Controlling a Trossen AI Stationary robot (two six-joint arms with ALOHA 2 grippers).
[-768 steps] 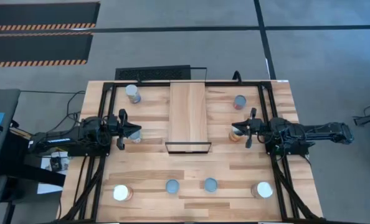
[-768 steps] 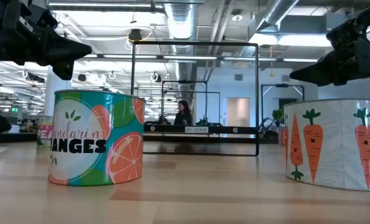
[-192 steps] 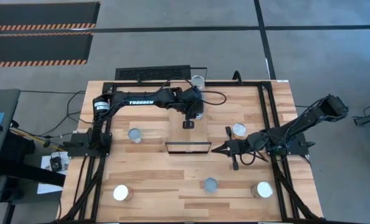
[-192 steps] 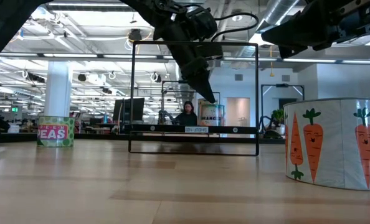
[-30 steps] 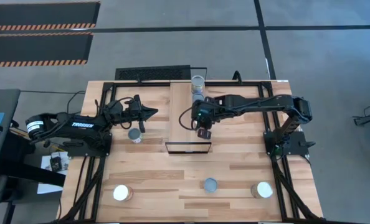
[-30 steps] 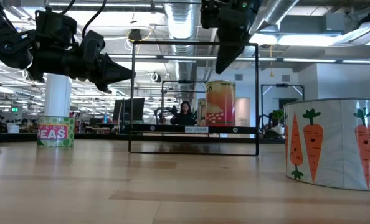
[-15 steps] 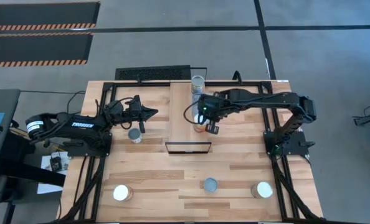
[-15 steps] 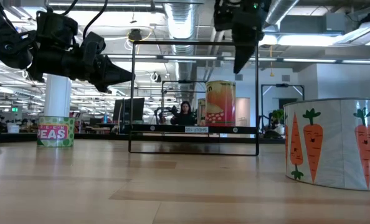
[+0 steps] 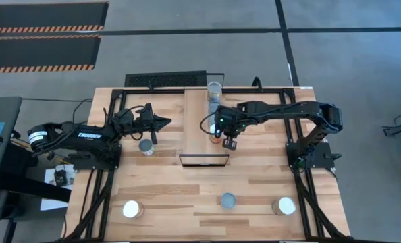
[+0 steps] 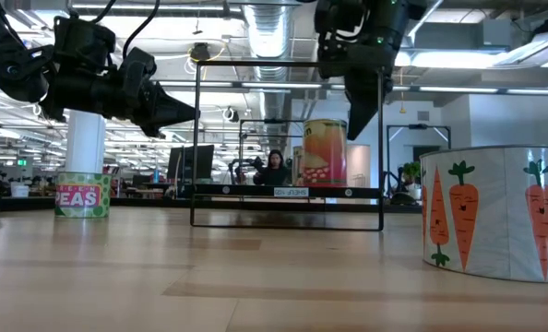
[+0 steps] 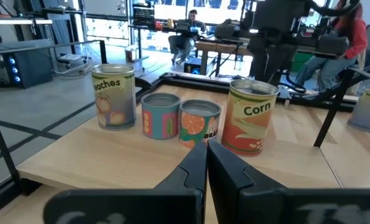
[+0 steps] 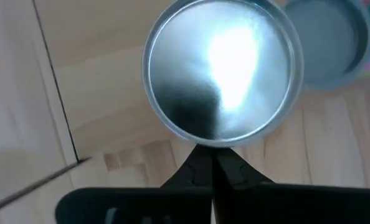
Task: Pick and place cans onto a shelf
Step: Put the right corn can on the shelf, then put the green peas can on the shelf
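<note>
The pale wood shelf (image 9: 202,128) lies mid-table and bears several cans: peaches (image 11: 115,96), a small teal-and-red can (image 11: 161,116), oranges (image 11: 199,123) and corn (image 11: 252,116). My right gripper (image 9: 230,144) is shut. It hangs over the shelf's near right part, fingers pointing down just on the right side of the corn can's shiny top (image 12: 219,71). I see no touch. My left gripper (image 9: 165,123) is shut and empty in the air left of the shelf. It is above a grey-topped can (image 9: 146,146) that stands on the table.
Three more cans stand near the table's front edge: white-topped (image 9: 131,210), grey-topped (image 9: 227,200) and white-topped (image 9: 284,206). The carrots can (image 10: 495,212) fills the low view's right. The shelf's black frame (image 10: 288,221) stands at its near end. A person sits in the room behind.
My right gripper has gone a little toward the table's right edge, staying over the shelf beside the corn can, fingers still pointing down. The corn can stands where it was. My left arm has kept still.
</note>
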